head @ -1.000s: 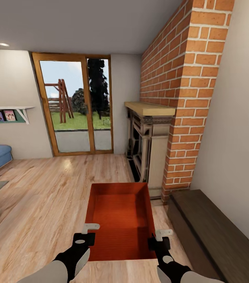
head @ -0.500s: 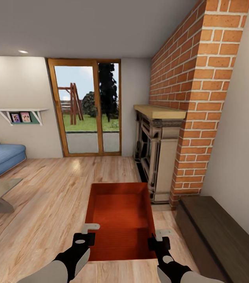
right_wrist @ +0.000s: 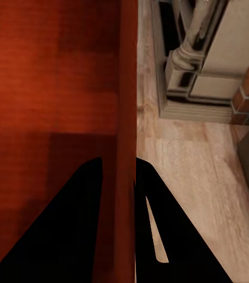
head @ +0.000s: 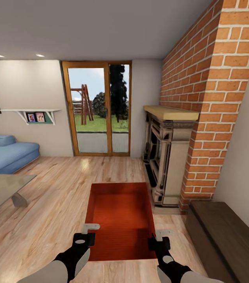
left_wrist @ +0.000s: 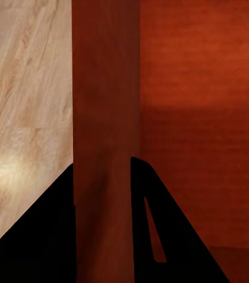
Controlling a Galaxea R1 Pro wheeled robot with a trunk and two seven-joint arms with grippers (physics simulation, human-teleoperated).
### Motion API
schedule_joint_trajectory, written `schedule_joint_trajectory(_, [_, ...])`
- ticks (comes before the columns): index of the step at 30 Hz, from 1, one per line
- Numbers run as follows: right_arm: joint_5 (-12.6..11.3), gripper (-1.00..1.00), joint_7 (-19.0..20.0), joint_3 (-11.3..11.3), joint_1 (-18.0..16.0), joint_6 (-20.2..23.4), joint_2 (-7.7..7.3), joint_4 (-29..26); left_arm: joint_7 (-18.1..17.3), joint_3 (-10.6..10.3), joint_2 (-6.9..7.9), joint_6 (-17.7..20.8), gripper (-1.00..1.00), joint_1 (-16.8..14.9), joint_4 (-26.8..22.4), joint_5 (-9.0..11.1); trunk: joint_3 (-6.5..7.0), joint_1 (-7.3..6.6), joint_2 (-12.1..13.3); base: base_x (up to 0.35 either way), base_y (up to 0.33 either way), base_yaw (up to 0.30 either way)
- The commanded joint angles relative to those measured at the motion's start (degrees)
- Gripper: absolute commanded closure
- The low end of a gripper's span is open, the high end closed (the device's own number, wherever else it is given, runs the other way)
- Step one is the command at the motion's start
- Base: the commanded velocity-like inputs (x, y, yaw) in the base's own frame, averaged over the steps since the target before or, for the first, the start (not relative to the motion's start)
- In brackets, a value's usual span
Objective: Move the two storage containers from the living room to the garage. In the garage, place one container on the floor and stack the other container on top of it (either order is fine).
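The living room (head: 42,196), with pale plank flooring and a brick fireplace (head: 171,153), is shown. A storage container (head: 120,218) is held level for carrying, its opposite walls clamped by the left gripper (head: 90,232) and right gripper (head: 159,236).

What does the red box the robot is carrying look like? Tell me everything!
The storage container is an orange-red, open-top rectangular box with plain flat walls and nothing inside. It sits level in front of the robot above the wood floor. The left hand pinches its left wall and the right hand pinches its right wall.
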Motion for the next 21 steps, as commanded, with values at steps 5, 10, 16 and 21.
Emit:
schedule_joint_trajectory(5, [-0.55, 1.0, 0.25, 1.35, -0.02, 0.08, 0.4, 0.14, 0.17, 0.23, -0.19, 0.07, 1.0, -0.08, -0.23, -0.44, -0.08, 0.01, -0.06, 0.0, 0.0, 0.297])
schedule_joint_trajectory(10, [-0.55, 1.0, 0.25, 1.35, -0.02, 0.06, 0.4, 0.14, 0.17, 0.23, -0.19, 0.07, 1.0, -0.08, -0.23, -0.44, -0.08, 0.01, -0.06, 0.0, 0.0, 0.3])
schedule_joint_trajectory(16, [-0.55, 1.0, 0.25, 1.35, -0.02, 0.04, 0.4, 0.14, 0.17, 0.23, -0.19, 0.07, 1.0, -0.08, -0.23, -0.44, -0.08, 0.01, -0.06, 0.0, 0.0, 0.3])
schedule_joint_trajectory(21, [-0.55, 1.0, 0.25, 1.35, -0.02, 0.07, 0.4, 0.14, 0.17, 0.3, -0.19, 0.07, 1.0, -0.08, -0.23, -0.43, -0.08, 0.01, -0.06, 0.0, 0.0, 0.3])
